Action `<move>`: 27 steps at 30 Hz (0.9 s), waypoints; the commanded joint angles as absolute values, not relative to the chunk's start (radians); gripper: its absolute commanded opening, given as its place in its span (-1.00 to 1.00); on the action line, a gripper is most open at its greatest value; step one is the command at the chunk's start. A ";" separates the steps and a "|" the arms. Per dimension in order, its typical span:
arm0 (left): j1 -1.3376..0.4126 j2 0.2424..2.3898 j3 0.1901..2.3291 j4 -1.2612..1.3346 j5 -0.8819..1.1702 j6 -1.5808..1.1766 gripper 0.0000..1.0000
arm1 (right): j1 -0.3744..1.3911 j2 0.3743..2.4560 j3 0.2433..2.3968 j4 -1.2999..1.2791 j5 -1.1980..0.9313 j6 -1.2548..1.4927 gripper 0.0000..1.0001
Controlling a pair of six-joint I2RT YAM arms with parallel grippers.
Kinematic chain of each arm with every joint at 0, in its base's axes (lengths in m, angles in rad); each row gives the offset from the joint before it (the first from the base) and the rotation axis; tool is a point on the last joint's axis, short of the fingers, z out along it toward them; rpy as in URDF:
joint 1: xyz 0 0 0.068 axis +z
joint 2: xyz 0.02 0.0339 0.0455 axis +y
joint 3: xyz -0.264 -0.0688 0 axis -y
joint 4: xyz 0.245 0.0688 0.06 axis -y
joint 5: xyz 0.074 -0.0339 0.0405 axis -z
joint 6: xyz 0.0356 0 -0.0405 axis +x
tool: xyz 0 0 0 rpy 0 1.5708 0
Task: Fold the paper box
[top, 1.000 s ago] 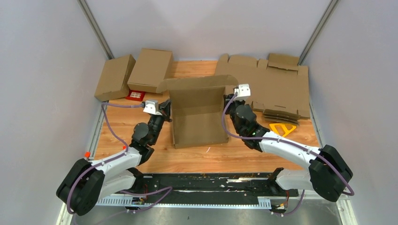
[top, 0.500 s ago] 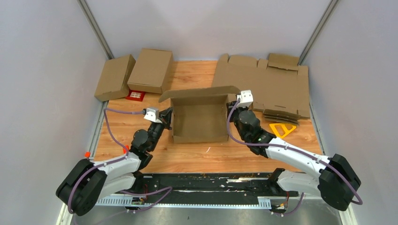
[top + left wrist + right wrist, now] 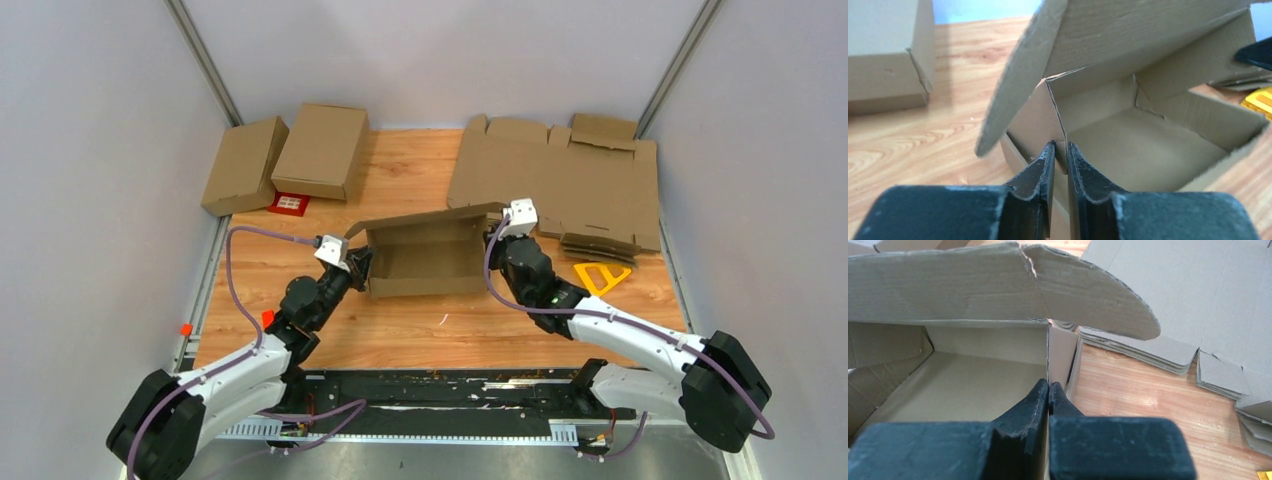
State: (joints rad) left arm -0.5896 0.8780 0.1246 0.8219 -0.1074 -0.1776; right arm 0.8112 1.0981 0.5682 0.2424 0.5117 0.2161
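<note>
From above, the paper box (image 3: 425, 262) sits in the middle of the bench (image 3: 420, 335) between the arms, its lid (image 3: 420, 217) hanging half lowered over the open tray. At the left wrist, the left hand (image 3: 1059, 147) straddles the left wall with fingers barely apart; I cannot tell whether it grips or only flanks it. At the right wrist, the right hand (image 3: 1048, 386) is pressed together, pinching the right wall; both walls should be held upright so the lid's rounded ears tuck inside.

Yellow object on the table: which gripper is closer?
Right. The right gripper grips the paper box on its wall nearest the yellow object; the left gripper is at the opposite wall.
</note>
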 commanded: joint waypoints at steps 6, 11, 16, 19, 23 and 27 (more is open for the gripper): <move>-0.605 0.561 0.136 0.273 -0.011 -0.334 -0.20 | 0.824 1.057 0.490 0.241 0.457 0.191 -1.00; -0.604 0.310 0.236 -0.060 -0.072 -0.425 -0.09 | 0.824 1.054 0.484 0.249 0.450 0.187 -1.00; -0.604 0.209 0.350 -0.289 -0.131 -0.496 0.02 | 0.824 1.087 0.507 0.223 0.451 0.190 -1.00; -0.603 0.202 0.413 -0.369 -0.203 -0.535 0.11 | 0.824 1.091 0.504 0.226 0.452 0.192 -1.00; -0.603 0.212 0.506 -0.428 -0.254 -0.517 0.25 | 0.824 1.092 0.496 0.234 0.455 0.195 -1.00; -0.604 0.238 0.615 -0.506 -0.261 -0.477 0.79 | 0.824 1.087 0.494 0.232 0.450 0.196 -1.00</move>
State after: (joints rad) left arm -0.6006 0.2157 0.5056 -0.4099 -0.2199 -0.4946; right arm 0.8173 1.0870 0.4881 0.2344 0.4622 0.1967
